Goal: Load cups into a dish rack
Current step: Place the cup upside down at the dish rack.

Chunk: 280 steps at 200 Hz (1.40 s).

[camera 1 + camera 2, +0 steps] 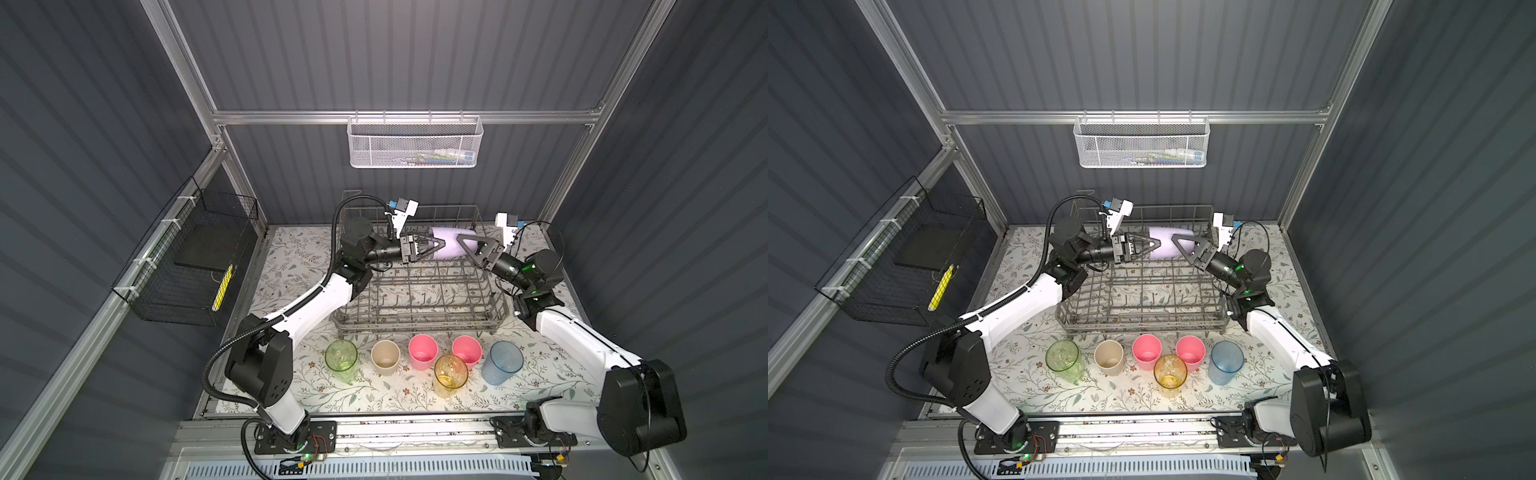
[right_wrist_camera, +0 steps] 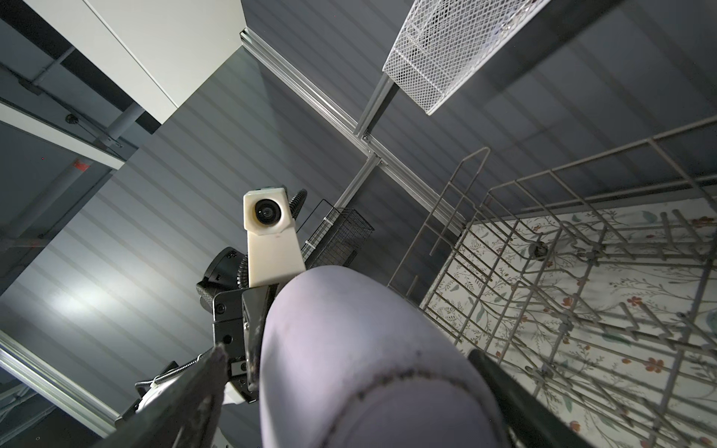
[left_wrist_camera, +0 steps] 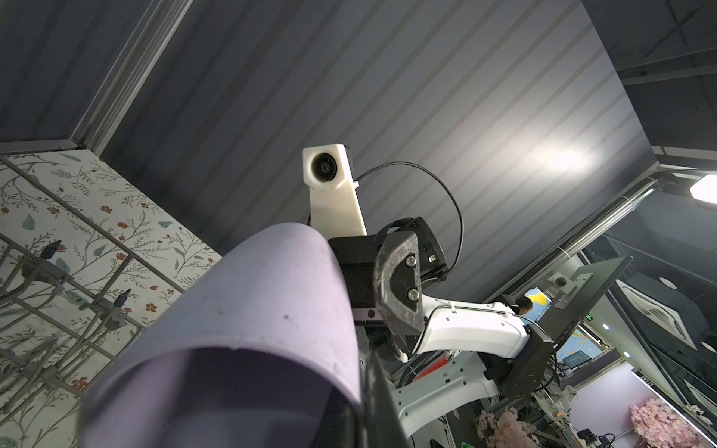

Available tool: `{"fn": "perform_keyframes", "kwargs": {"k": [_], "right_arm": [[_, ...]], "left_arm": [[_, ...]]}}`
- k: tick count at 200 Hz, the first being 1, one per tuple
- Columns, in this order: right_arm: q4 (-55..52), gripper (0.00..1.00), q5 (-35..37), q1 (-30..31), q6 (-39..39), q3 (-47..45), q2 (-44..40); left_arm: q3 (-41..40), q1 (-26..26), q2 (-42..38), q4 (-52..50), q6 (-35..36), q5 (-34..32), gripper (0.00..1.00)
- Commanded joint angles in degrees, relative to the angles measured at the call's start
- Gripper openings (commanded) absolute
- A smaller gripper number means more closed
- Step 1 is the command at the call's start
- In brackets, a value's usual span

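The lavender cup (image 1: pixel 446 245) (image 1: pixel 1165 245) hangs on its side above the back of the grey wire dish rack (image 1: pixel 415 324) (image 1: pixel 1142 322). My left gripper (image 1: pixel 438 246) (image 3: pixel 359 407) is shut on the cup's rim wall (image 3: pixel 271 310). My right gripper (image 1: pixel 463 249) (image 2: pixel 349 360) stands wide around the cup's base end (image 2: pixel 349 349), with a gap showing beside one finger (image 2: pixel 211 372). In front of the rack, the other cups stand upright on the table: green (image 1: pixel 341 357), beige (image 1: pixel 385 357), two pink (image 1: pixel 423 351) (image 1: pixel 467 351), amber (image 1: pixel 451 374) and blue (image 1: pixel 503 361).
A white mesh basket (image 1: pixel 413 143) hangs on the back wall above the rack. A black wire basket (image 1: pixel 187 266) is fixed to the left wall. The rack's upright tines (image 2: pixel 543 271) lie far below the held cup. Both arm bases sit on the front rail.
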Motion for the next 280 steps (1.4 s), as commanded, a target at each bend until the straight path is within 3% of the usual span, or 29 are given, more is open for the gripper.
{"fn": "perform_keyframes", "kwargs": {"k": [1, 95, 210, 247, 280], "right_arm": [[3.1, 0.93, -0.9, 0.2, 0.6, 0.7, 0.2], [4.2, 0.84, -1.5, 0.6, 1.2, 0.5, 1.0], [7.5, 0.60, -1.1, 0.7, 4.0, -0.8, 0.8], [8.1, 0.74, -5.9, 0.7, 4.5, 0.3, 0.9], [8.2, 0.80, -8.1, 0.7, 3.9, -0.2, 0.4]], "left_arm": [[0.8, -0.5, 0.4, 2.3, -0.2, 1.1, 0.00], [1.4, -1.5, 2.0, 3.4, -1.0, 1.7, 0.00], [0.5, -1.6, 1.5, 3.7, -0.5, 0.8, 0.00], [1.4, -1.6, 1.1, 2.7, 0.3, 2.1, 0.00], [1.6, -1.6, 1.1, 1.7, 1.2, 2.5, 0.00]]}}
